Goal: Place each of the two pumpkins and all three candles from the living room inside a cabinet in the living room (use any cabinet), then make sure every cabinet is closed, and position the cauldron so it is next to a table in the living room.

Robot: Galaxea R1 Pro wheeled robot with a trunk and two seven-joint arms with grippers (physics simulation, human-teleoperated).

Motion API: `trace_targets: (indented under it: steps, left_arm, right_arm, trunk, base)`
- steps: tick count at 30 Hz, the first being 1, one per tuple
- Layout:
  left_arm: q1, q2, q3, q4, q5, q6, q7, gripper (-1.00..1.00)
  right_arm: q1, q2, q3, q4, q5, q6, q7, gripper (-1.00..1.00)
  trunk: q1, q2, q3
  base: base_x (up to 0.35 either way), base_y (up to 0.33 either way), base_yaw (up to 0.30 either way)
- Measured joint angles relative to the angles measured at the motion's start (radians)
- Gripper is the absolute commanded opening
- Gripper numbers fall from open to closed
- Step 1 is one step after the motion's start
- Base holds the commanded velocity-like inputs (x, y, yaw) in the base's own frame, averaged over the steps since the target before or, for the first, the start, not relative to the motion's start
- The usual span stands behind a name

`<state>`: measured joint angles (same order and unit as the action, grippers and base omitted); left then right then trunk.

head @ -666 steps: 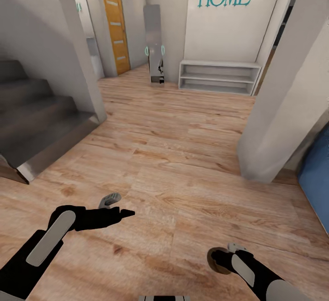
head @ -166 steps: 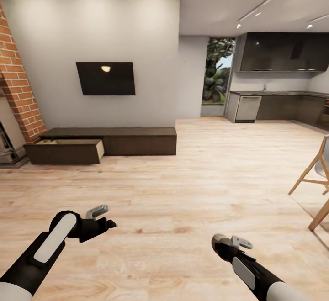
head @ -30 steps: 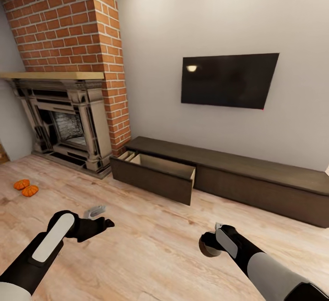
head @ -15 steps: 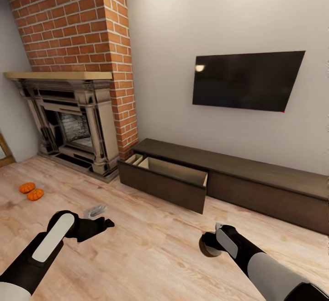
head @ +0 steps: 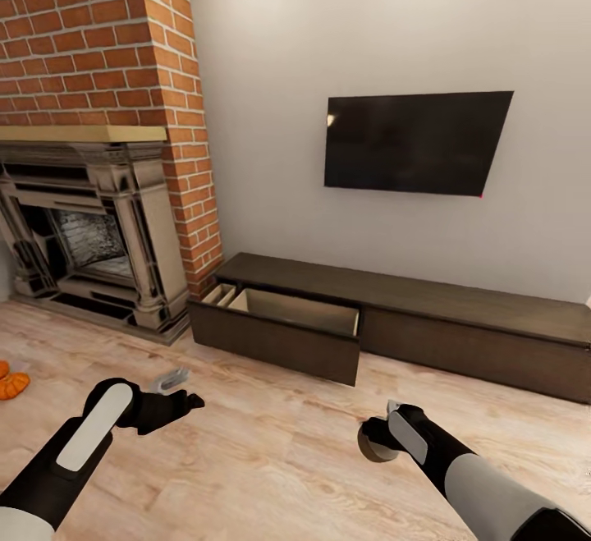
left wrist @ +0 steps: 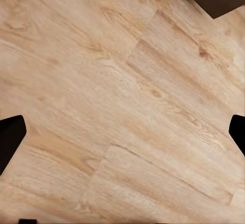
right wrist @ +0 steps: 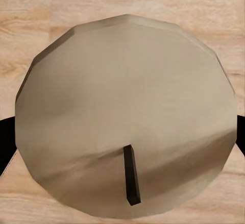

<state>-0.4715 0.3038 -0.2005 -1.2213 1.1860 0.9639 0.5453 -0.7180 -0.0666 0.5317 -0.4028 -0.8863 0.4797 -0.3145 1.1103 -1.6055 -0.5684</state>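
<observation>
The light wooden plank floor [head: 279, 459] carried the long dark-brown cabinet [head: 460, 327] along the wall, one drawer [head: 279, 332] pulled open. The fireplace [head: 82, 229] stood beside it, and orange pumpkins [head: 10, 383] lay on the boards nearby.

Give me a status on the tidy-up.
Done: the cabinet drawer stands open, with no items visible inside. In hand: the right hand grips a candle; the left hand is open. Left: two pumpkins lie on the floor; stowing and closing remain.

A home living room is showing: a brick fireplace [head: 90, 229], a wall TV [head: 414, 143], a low cabinet [head: 460, 319], and wood floor [head: 271, 459].
</observation>
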Motion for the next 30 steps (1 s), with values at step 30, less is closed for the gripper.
trace_targets:
  steps: [30]
  left_arm:
    - [0.002, 0.018, 0.004, -0.064, 0.015, 0.016, -0.009, 1.00]
  right_arm:
    - [0.000, 0.000, 0.000, 0.000, 0.000, -0.002, 0.000, -1.00]
  trunk:
    - [0.000, 0.000, -0.016]
  base:
    - [0.104, 0.239, -0.271]
